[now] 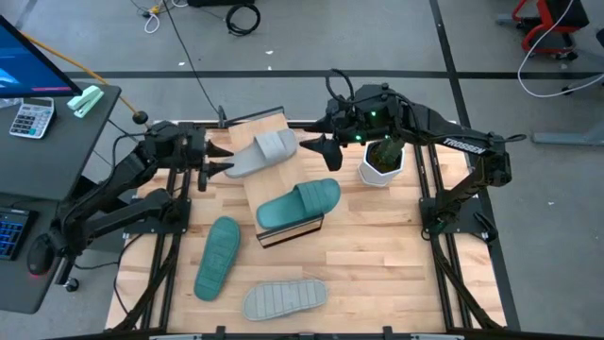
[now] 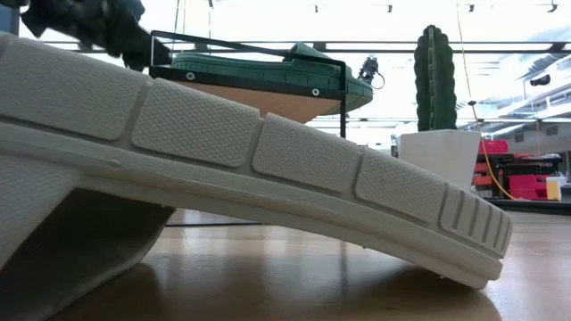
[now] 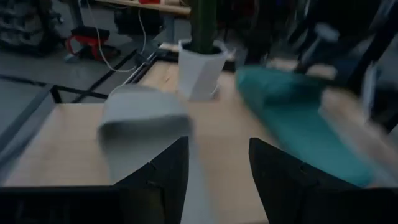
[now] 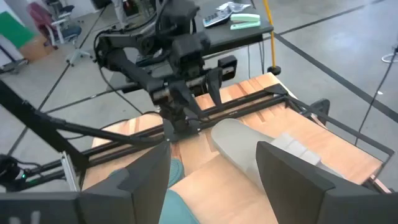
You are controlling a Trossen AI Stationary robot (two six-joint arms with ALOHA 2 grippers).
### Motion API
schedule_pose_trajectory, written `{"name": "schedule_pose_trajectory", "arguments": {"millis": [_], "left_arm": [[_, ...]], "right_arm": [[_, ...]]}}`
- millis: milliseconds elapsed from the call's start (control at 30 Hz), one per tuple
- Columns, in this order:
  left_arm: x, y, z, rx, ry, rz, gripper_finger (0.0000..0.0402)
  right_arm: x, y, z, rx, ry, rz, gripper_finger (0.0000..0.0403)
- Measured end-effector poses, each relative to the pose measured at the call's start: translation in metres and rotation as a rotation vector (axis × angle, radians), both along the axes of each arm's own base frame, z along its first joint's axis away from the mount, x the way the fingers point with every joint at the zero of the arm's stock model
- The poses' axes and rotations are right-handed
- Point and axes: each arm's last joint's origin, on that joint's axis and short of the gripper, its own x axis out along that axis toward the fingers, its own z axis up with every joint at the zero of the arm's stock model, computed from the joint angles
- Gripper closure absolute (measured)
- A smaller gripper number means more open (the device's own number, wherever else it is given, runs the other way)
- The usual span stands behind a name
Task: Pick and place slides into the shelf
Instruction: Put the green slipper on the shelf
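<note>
High view: a long wooden board, the shelf point(image 1: 283, 194), lies slanted across the middle of the slatted wooden table point(image 1: 377, 255). It is pale, smooth wood with a dark metal frame at its near end.

Two sandals sit on the shelf. A grey sandal point(image 1: 264, 153) with a wide strap is at the far end. A green sandal point(image 1: 298, 205) with a wide strap is at the near end. Both look soft and rubbery.

Two more sandals lie on the table, bottoms up, off the shelf. One is green point(image 1: 218, 257) and has thin lines across its sole. The other is grey point(image 1: 285, 298) and has ribs across its sole too (in the low view it fills the picture, bumpy and curved like a bridge).

The left gripper point(image 1: 219, 161) is just beside the heel of the grey sandal on the shelf. Its two dark fingers point(image 3: 163, 180) are spread apart with nothing between them.

The right gripper point(image 1: 313, 145) hangs by the far end of the shelf, near the toe of that same grey sandal. Its fingers point(image 4: 292, 180) are spread wide and hold nothing.

A white pot point(image 1: 382, 166) with angled sides stands near the right gripper. A tall green cactus point(image 2: 435, 78) grows in it.
</note>
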Motion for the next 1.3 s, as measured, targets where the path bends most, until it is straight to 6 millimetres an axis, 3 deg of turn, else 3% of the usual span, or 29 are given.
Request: {"name": "schedule_pose_trajectory", "arguments": {"millis": [133,400,600,733,900,1133,1300], "left_arm": [[-0.007,-0.012,0.019,-0.132,-0.019,0.008,0.0230],[-0.038,-0.046,0.044,-0.393,0.258,0.016,0.0230],[-0.051,-0.058,0.046,-0.669,0.348,0.099,0.0230],[-0.047,-0.056,0.033,-0.799,0.383,0.170,0.0230],[-0.039,-0.052,0.002,-0.893,0.492,0.259,0.0230],[-0.026,-0.051,-0.047,-0.926,0.683,0.238,0.0230],[-0.012,-0.049,-0.067,-0.887,0.676,0.179,0.0230]], "right_arm": [[0.000,0.004,-0.001,-0.019,0.011,0.019,0.0159],[-0.003,0.006,-0.008,-0.030,0.094,0.069,0.0159],[-0.004,0.011,-0.011,-0.060,0.125,0.107,0.0159],[-0.005,0.012,-0.013,-0.074,0.146,0.120,0.0159],[-0.007,0.013,-0.017,-0.071,0.200,0.126,0.0159],[-0.009,0.018,-0.022,-0.070,0.252,0.147,0.0159],[-0.009,0.024,-0.021,-0.072,0.251,0.167,0.0159]]}}
